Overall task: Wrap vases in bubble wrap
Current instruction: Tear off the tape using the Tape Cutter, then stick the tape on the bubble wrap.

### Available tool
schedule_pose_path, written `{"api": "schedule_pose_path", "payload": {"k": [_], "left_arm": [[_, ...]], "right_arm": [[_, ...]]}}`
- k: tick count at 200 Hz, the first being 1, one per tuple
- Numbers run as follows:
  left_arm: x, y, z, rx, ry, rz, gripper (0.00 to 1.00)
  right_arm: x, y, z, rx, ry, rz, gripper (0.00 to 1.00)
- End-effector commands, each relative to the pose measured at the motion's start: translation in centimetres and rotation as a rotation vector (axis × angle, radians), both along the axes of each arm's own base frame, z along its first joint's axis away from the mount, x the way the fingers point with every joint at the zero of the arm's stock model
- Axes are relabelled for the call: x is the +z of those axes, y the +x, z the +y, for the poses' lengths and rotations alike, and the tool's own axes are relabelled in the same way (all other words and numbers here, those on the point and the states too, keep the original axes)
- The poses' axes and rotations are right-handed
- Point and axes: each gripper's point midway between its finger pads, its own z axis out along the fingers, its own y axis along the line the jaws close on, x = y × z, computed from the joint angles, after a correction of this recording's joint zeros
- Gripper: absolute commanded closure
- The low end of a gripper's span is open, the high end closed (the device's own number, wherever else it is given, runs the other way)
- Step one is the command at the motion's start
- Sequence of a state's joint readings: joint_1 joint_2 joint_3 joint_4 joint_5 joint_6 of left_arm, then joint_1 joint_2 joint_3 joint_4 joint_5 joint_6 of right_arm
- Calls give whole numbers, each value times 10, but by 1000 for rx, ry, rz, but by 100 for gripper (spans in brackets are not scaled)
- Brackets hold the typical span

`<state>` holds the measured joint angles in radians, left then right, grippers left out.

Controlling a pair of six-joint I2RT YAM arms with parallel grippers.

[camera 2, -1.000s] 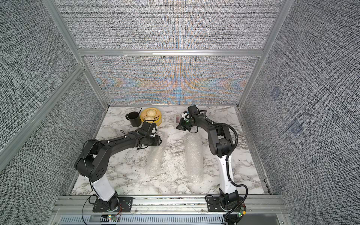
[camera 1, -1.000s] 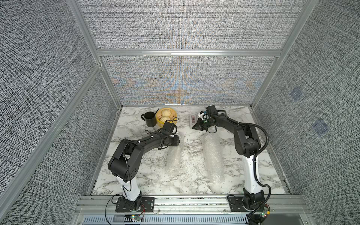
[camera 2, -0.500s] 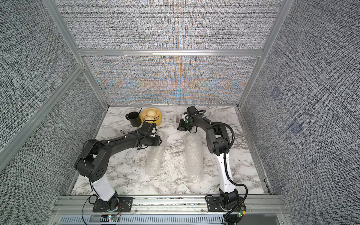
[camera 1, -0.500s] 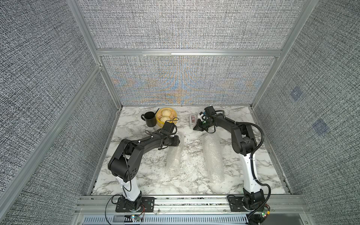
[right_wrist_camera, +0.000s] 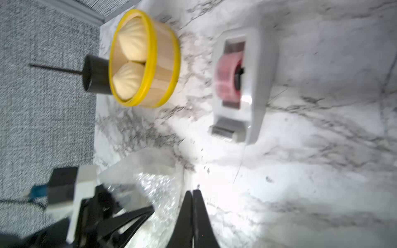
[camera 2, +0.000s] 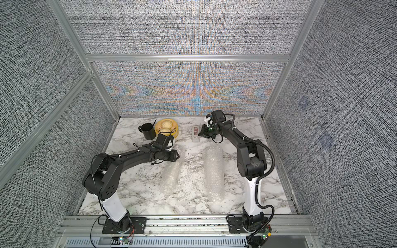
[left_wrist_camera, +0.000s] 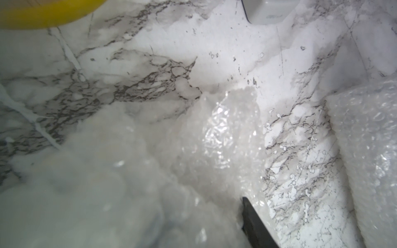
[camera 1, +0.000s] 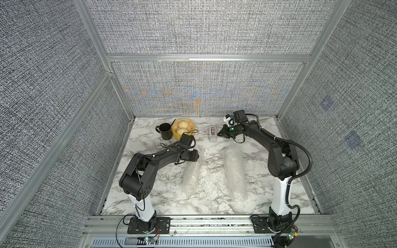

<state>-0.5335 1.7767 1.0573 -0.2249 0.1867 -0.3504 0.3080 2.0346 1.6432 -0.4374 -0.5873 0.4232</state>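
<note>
Our right fingers (right_wrist_camera: 185,219), pressed together, sit just beside the dispenser (right_wrist_camera: 236,85). The small bundle (camera 1: 191,174) of wrap ends at our left fingers (left_wrist_camera: 253,225); we cannot tell whether they clamp it. If they slip, it may unroll; the closed right fingers may shove the dispenser.

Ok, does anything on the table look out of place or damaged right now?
Nothing spilled or damaged. The smaller bundle is the untidy one: its bubble wrap flares loose and crumpled at the far end by the left claw, while the larger bundle lies as a neat roll.
</note>
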Motion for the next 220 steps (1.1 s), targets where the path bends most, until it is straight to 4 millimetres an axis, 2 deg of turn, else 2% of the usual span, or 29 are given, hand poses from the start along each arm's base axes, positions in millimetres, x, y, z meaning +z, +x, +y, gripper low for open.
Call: {"api": "schedule_pose_path", "payload": {"k": [1, 23, 38, 63, 83, 121, 134, 150, 173, 220], "left_arm": [[-4, -13, -1, -64, 7, 40, 59], [-9, -16, -2, -81, 10, 49, 59], [-10, -17, -4, -91, -1, 49, 59], [-10, -18, -5, -103, -9, 50, 59], [-10, -20, -6, -106, -16, 48, 59], [-8, -21, -8, -110, -17, 38, 59], [-10, -21, -7, -103, -11, 41, 59], [-9, -21, -8, -104, -14, 39, 59], [-8, -20, -9, -105, -13, 35, 59], [-7, -21, -10, -102, -8, 31, 59]], "right_arm": [[24, -38, 20, 126, 106, 1, 100], [41, -90, 42, 242, 172, 12, 100], [43, -124, 55, 312, 194, 41, 100], [33, -170, 81, 380, 224, 118, 100], [22, -195, 100, 407, 246, 160, 100], [17, -212, 132, 397, 295, 177, 100], [9, -220, 141, 414, 277, 191, 100], [-2, -219, 145, 401, 271, 213, 100], [-7, -218, 153, 392, 258, 210, 100], [-40, -216, 155, 367, 168, 232, 100]]}}
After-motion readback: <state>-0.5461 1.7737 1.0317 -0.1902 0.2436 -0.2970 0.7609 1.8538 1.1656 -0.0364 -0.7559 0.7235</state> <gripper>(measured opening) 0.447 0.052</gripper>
